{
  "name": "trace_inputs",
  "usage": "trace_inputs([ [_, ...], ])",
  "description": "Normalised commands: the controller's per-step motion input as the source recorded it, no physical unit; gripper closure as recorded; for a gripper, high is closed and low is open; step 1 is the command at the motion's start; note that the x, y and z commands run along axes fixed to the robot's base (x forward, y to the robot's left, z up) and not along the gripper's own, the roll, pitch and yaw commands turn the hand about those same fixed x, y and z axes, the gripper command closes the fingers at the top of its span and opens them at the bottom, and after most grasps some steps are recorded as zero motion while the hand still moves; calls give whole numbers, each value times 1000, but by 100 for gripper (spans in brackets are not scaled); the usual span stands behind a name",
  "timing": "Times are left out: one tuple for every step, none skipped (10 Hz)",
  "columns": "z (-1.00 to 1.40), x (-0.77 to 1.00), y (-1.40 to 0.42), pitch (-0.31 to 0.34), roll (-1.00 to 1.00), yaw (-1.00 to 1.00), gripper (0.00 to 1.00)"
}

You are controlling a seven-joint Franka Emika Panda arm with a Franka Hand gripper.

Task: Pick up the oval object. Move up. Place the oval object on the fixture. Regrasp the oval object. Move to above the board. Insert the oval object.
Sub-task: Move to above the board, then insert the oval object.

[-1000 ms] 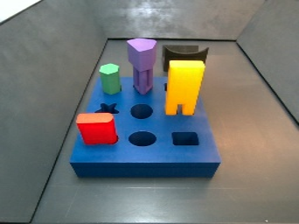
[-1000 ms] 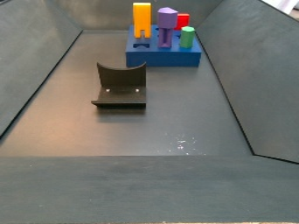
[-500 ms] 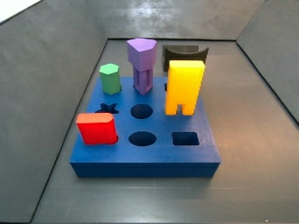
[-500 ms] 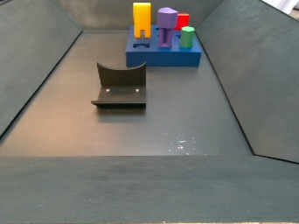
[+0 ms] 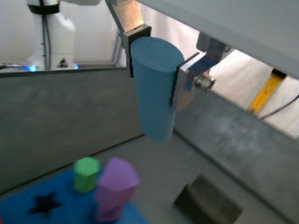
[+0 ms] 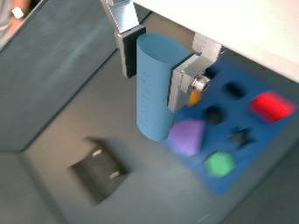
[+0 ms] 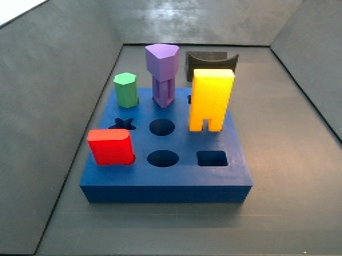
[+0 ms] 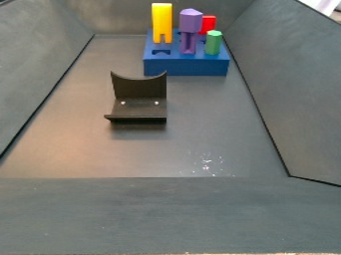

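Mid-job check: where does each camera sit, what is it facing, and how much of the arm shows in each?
Wrist view: looks down past the tool gripping the oval object.
Wrist view: on the wrist, above the fixture and the board.
Side view: near the board; no arm.
Side view: behind the fixture; no arm.
Shared: board, fixture.

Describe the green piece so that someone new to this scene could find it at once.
Find the blue board. The green hexagonal peg stands at its far left corner, beside the purple column. It is the shortest standing piece there; the gripper, above, holds the oval object.
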Motion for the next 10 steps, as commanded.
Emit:
trace_inputs([
  [21, -269, -278, -33, -1000, -163, 100],
  [11, -150, -109, -22, -1000, -155, 100],
  [12, -121, -74, -24, -1000, -152, 100],
  [-3, -85, -21, -26, -965, -136, 100],
  [2, -65, -4, -24, -741, -96, 100],
  [-3, -51, 11, -22, -461, -46, 100],
  [-2, -42, 7, -25, -351, -39, 100],
  [-1, -31, 11, -22, -211, -23, 100],
  [-3, 0, -9, 0, 0, 23, 100],
  [-540, -71, -317, -120, -60, 294, 100],
])
